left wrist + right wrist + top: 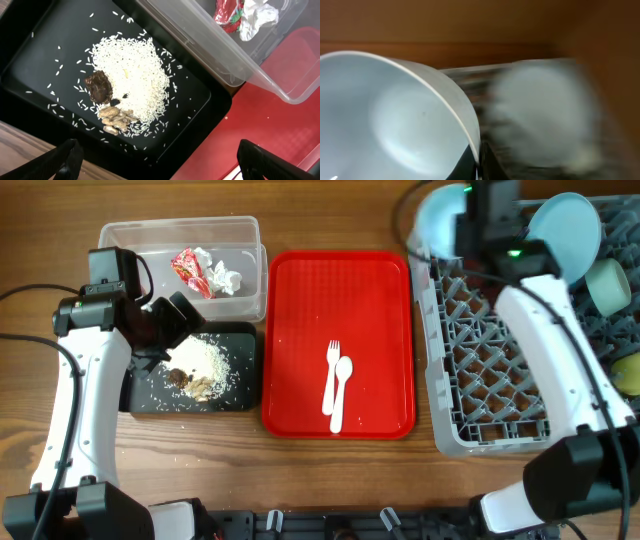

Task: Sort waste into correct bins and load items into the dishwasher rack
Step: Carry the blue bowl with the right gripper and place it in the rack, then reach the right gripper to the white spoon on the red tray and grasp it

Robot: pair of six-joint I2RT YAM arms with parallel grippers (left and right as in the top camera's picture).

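Holding a pale blue round bowl [438, 220] in the right claw [466, 225], apparently pinched at the rim, above the far left corner of the large square grey pegged dishwasher rack [500, 370]; from the right wrist, only its smooth hollow sharp, all else behind in blur. Going by the glossy thin wall: probably light, rigid and slippery, so best kept pinched across the rim and lowered at a tilt between pegs, not dropped. Already loaded at the rack's far side: a pale blue round plate [565, 225] and a mint green bowl [607, 285], with a small yellow cup [628, 372] at the right edge. Hovering with the left claw [160, 145] spread wide and empty over the shallow black rectangular tray [45, 45], above white rice grains [132, 75] and brown food bits [99, 86]. Lying in the clear rectangular plastic tub [120, 235] just beside that tray: a red-and-white crinkled wrapper [188, 268] and crumpled white tissue [225, 277]. Not yet loaded, on the flat red tray [300, 330] mid-worktop [330, 480]: a white plastic fork [332, 370] and a white plastic spoon [341, 385], touching side by side. Thin, flat and light, likely awkward to lift off a smooth surface; better nipped across the handle.
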